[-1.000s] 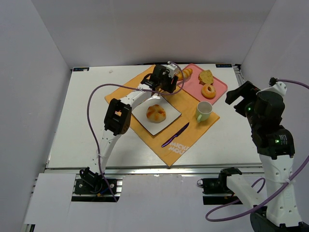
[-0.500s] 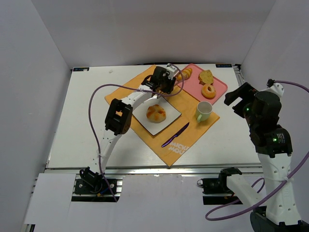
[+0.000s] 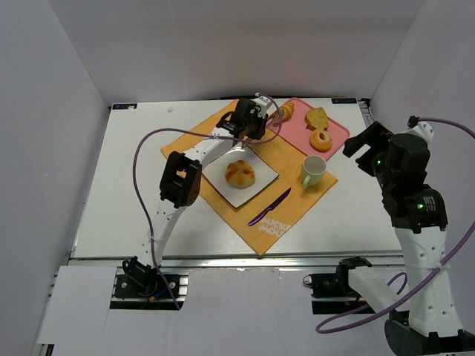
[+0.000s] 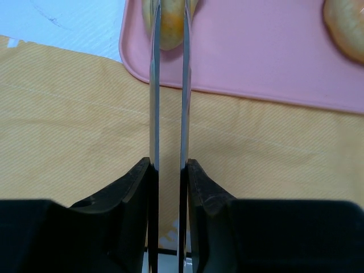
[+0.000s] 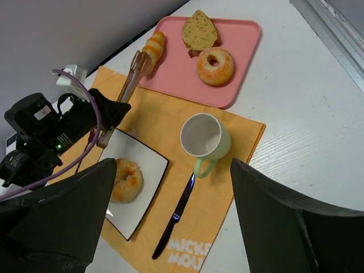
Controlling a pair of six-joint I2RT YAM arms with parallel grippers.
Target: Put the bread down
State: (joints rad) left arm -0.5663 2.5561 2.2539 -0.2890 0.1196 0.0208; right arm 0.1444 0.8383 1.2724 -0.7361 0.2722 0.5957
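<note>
The left end effector (image 4: 169, 14) is closed to a narrow gap on a pair of metal tongs, with their tips at the twisted bread roll (image 5: 154, 44) at the far left corner of the pink tray (image 5: 239, 34). The right end effector (image 3: 361, 144) hangs wide open, holding nothing, above the right side of the bench (image 3: 111, 185).

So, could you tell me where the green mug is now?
In the top view the green mug stands on the right side of the orange placemat, just below the pink tray, with the purple knife to its lower left.
</note>
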